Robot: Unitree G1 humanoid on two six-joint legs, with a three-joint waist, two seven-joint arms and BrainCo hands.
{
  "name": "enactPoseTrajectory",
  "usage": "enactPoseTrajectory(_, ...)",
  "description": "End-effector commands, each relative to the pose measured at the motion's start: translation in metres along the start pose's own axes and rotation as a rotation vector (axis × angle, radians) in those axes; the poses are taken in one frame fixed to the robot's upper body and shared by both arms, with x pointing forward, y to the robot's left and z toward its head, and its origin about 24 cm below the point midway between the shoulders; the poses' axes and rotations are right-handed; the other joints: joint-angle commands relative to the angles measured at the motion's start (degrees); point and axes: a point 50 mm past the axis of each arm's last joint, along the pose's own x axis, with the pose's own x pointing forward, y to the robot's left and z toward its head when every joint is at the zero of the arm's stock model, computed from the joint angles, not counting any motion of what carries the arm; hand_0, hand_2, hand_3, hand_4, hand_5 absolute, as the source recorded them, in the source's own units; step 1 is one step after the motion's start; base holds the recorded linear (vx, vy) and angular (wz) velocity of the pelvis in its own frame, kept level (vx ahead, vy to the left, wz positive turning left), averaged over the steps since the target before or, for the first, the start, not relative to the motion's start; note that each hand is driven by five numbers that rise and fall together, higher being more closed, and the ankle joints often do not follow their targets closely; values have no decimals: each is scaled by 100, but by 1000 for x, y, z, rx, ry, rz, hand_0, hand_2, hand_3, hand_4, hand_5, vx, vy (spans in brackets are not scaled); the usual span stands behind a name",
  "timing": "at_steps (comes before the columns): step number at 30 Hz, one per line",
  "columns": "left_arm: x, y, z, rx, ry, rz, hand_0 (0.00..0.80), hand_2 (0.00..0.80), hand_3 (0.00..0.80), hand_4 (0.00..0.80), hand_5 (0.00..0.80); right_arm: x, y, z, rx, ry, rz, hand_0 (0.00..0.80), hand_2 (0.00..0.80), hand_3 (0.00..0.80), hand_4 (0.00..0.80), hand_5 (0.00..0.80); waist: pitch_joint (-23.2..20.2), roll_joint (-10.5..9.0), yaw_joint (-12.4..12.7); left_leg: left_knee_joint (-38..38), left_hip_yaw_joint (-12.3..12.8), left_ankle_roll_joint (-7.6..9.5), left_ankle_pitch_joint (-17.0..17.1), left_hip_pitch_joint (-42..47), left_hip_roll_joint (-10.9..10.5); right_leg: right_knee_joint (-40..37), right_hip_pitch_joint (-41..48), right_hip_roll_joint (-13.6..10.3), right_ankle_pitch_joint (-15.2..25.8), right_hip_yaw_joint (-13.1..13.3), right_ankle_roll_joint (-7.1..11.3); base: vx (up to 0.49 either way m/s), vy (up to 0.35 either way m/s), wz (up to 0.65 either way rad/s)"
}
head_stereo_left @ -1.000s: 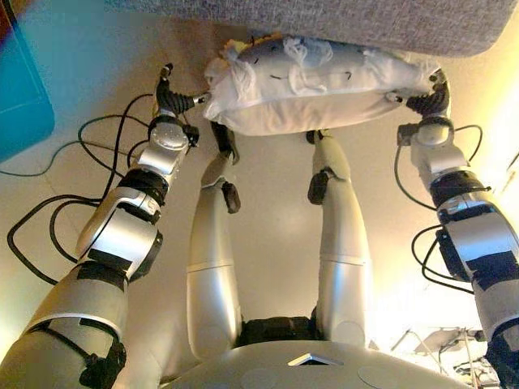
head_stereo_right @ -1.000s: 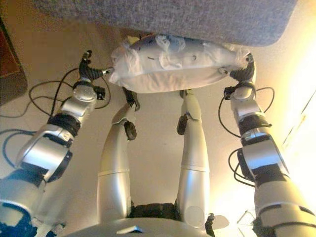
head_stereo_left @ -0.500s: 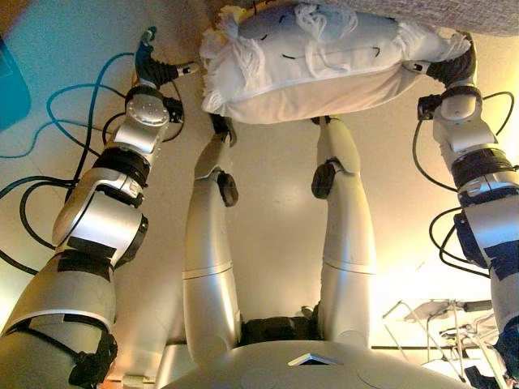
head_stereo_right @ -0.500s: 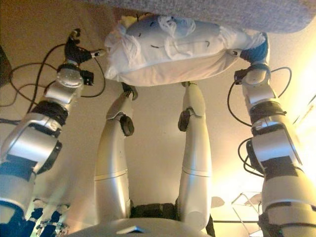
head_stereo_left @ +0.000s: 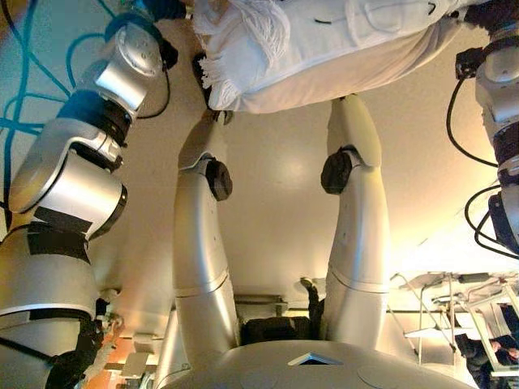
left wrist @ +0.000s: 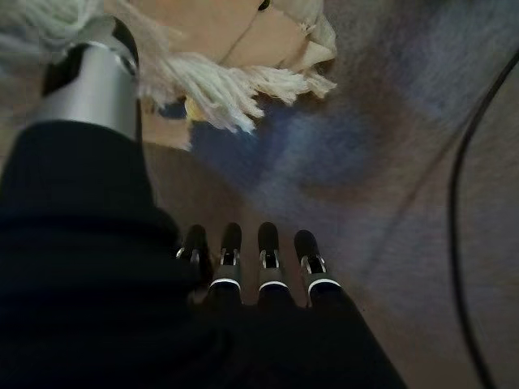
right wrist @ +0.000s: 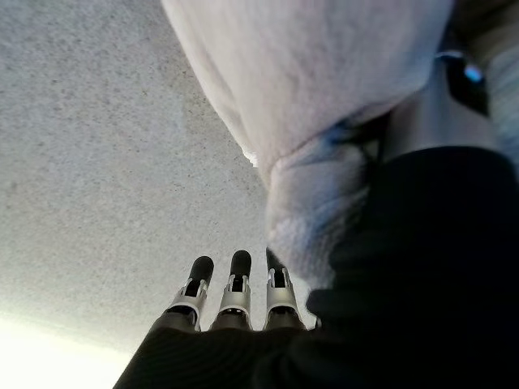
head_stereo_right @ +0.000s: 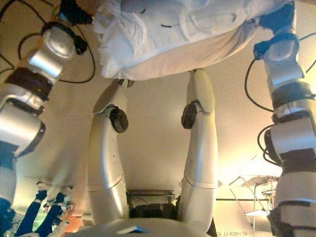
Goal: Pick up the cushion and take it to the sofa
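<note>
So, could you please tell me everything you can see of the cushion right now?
The cushion is white and plump, of soft cloth, with a tasselled fringe at its left corner and dark stitched marks on its face. It is held up off the floor between the arms, spanning the gap between the two hands, its top cut off by the head views. The left hand lies against the fringe with its thumb, and the right hand is at the opposite, bunched corner.

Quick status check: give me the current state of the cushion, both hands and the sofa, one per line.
cushion: off the floor, held between the two hands, fringed corner at the left hand.
left hand: thumb against the cushion's fringe, fingers straight underneath, not curled round it.
right hand: fingers straight, cushion corner resting against it.
sofa: grey fabric directly beyond the right hand's fingers; cushion not yet released.
</note>
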Motion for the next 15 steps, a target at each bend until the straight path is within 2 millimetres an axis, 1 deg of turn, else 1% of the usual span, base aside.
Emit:
enactPoseTrajectory(1,1,9,1,100,-4,-6,0,0,0,0,0,10,-27,24,-52,-72,-54,0,0,0,0,0,1,491,-115,-175,-244,-212,-107,-10,227,554,280,-241,-710,432,843,35,22,-6)
enactPoseTrajectory(6,5,11,20,375,-101,-99,0,0,0,0,0,12,-29,30,-69,-90,-51,0,0,0,0,0,1,533,-150,-204,-236,-221,-103,-10,216,478,280,-243,-664,451,889,16,33,-1)
enactPoseTrajectory(9,8,13,38,460,-181,-100,0,0,0,0,0,14,-30,36,-60,-106,-54,0,0,0,0,0,1,570,-172,-196,-200,-226,-103,-9,243,479,280,-231,-668,468,905,13,58,0)
enactPoseTrajectory(12,9,11,66,493,-310,-108,0,0,0,0,0,16,-28,44,-50,-133,-45,0,0,0,0,0,1,597,-217,-194,-174,-225,-117,-9,256,475,280,-212,-682,509,920,8,51,1)
enactPoseTrajectory(14,8,6,92,472,-405,-108,0,0,0,0,0,16,-22,53,-57,-166,-24,0,0,0,0,0,1,604,-253,-218,-149,-221,-113,1,263,445,280,-196,-674,532,924,6,42,2)
enactPoseTrajectory(15,8,6,100,460,-426,-104,245,245,245,245,245,16,-21,56,-56,-178,-16,0,0,0,0,0,1,602,-262,-223,-140,-219,-111,-1,267,437,280,-197,-673,538,929,0,0,0)
